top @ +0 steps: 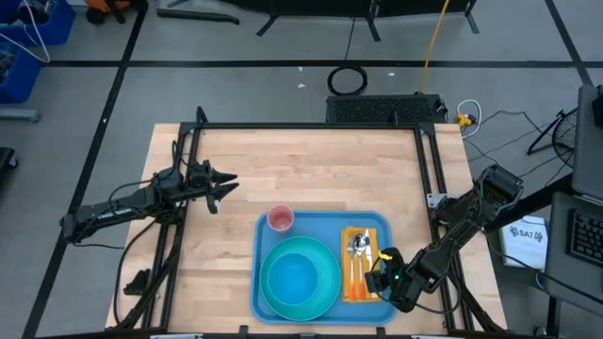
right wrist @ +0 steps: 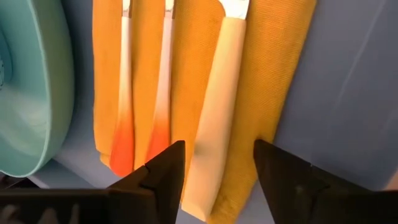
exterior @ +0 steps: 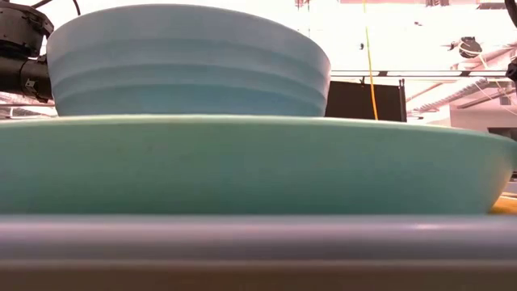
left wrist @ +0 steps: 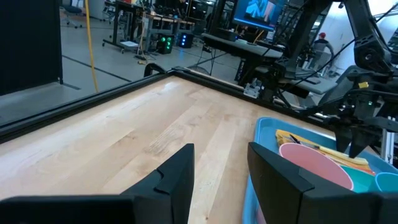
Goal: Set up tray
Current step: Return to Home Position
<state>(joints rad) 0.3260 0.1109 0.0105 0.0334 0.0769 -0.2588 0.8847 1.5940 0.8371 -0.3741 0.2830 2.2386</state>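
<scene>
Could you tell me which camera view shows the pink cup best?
The high view: the pink cup shows whole, in a corner of the tray. The left wrist view shows it closer, but only partly; the low and right wrist views miss it.

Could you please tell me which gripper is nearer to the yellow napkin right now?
Right. The right gripper hangs open directly over the yellow napkin on the tray. The left gripper is far off, over the table left of the tray.
</scene>
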